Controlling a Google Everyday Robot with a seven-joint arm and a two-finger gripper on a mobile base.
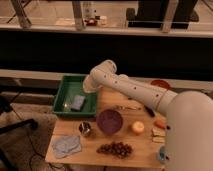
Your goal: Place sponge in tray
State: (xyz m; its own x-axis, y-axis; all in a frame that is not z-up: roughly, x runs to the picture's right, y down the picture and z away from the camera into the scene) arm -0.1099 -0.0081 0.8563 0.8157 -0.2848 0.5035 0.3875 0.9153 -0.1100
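Note:
The green tray (62, 95) stands at the table's back left corner. A grey-blue sponge (77, 102) lies flat inside it, near its right side. My gripper (88, 86) is at the end of the white arm, above the tray's right rim. It is up and to the right of the sponge and apart from it. The wrist hides much of the gripper.
A purple bowl (110, 121), a small metal cup (85, 129), dark grapes (115, 148) and a blue cloth (67, 145) lie on the wooden table (140, 150). A yellow fruit (137, 128), a carrot (160, 123) and utensils (127, 106) lie to the right.

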